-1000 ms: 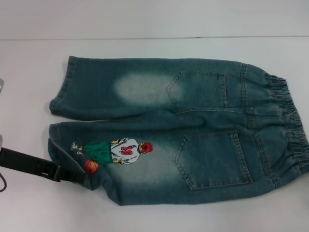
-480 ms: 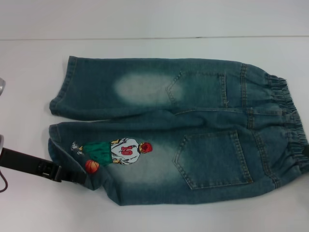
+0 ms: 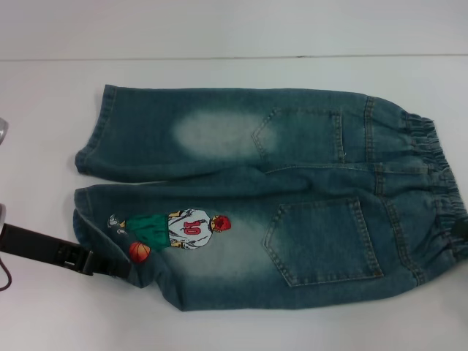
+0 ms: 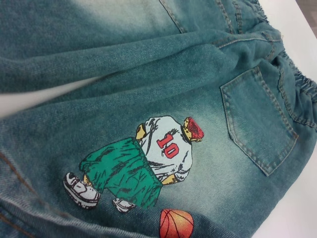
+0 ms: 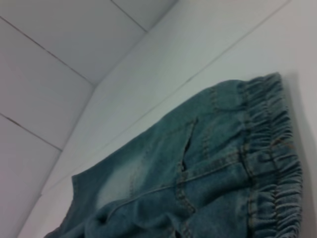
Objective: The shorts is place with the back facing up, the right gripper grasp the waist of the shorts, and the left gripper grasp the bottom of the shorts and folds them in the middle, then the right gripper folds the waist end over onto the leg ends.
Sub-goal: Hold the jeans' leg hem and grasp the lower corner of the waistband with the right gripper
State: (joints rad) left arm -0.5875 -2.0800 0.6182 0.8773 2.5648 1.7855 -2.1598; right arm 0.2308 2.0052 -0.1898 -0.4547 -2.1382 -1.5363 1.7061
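At the frame's right edge I see my right gripper (image 3: 461,232) has crept onto the waist (image 3: 439,183); mostly cut off, jaws unreadable. Left gripper (image 3: 121,268) meets the shorts' (image 3: 241,197) hem, jaws hidden; shorts unmoved on the tabletop (image 3: 44,314).

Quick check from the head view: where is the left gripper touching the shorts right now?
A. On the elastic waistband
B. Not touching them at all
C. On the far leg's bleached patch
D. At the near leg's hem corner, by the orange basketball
D: the left gripper reaches in along the table to the hem corner of the shorts, just below the embroidered basketball.
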